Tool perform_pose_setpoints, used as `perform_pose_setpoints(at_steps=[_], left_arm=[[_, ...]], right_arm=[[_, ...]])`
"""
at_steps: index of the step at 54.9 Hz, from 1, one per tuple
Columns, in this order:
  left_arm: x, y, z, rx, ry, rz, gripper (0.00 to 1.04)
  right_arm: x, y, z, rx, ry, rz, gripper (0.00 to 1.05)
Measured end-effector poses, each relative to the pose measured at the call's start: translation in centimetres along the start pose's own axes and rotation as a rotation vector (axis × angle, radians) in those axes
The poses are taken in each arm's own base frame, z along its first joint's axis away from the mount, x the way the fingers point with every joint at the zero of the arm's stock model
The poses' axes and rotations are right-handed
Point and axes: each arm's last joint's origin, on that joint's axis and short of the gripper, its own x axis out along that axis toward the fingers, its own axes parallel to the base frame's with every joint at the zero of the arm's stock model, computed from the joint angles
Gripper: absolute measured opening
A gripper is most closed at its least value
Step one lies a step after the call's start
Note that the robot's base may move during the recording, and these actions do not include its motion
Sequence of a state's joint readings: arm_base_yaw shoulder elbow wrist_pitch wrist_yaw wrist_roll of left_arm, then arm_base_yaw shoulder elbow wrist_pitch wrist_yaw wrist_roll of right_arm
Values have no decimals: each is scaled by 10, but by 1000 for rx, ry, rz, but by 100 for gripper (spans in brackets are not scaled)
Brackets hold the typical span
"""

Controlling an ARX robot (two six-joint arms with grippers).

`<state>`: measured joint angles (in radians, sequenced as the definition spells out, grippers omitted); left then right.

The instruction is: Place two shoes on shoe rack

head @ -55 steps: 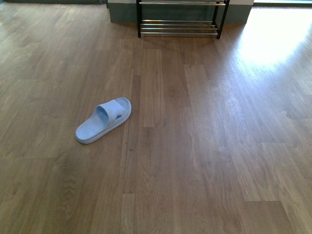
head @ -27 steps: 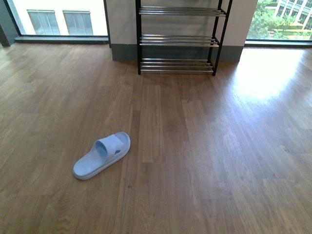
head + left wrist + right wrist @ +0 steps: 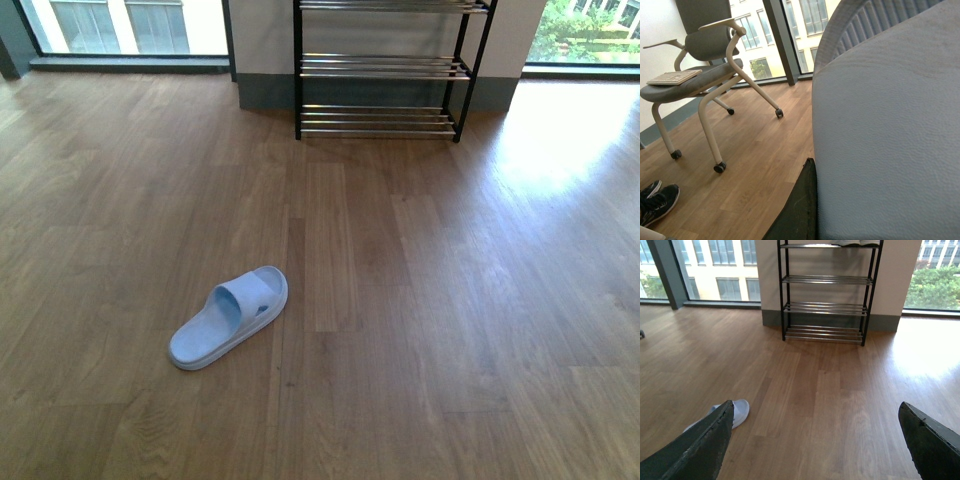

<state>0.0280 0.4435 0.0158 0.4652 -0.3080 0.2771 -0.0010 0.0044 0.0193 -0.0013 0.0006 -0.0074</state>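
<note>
Pressing against the left claw [image 3: 807, 200], seemingly held, one slide [image 3: 880, 140]; right claw [image 3: 816, 409] wide

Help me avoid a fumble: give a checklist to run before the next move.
1. Right end effector open, nothing between its fingers: ok.
2. Light-blue slide lies sole-down on bare floor: ok.
3. Shoe rack in sight, lower tiers free: ok.
4. Floor between slide and rack unobstructed: ok.
5. Left end effector firmly holds the blue-grey surface filling its view: cannot tell.
</note>
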Motion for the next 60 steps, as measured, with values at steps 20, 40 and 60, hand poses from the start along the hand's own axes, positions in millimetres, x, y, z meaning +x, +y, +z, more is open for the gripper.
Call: perform_pose_setpoints(at_steps=[20, 40, 60], left_arm=[[0, 0, 0, 1, 0, 1, 2], [0, 0, 0, 3, 0, 0, 2], [0, 0, 0, 3, 2, 4, 2]], right_arm=[[0, 0, 0, 0, 0, 0, 95], [0, 0, 0, 0, 0, 0, 95], [6, -1, 6, 5, -52, -115, 95]])
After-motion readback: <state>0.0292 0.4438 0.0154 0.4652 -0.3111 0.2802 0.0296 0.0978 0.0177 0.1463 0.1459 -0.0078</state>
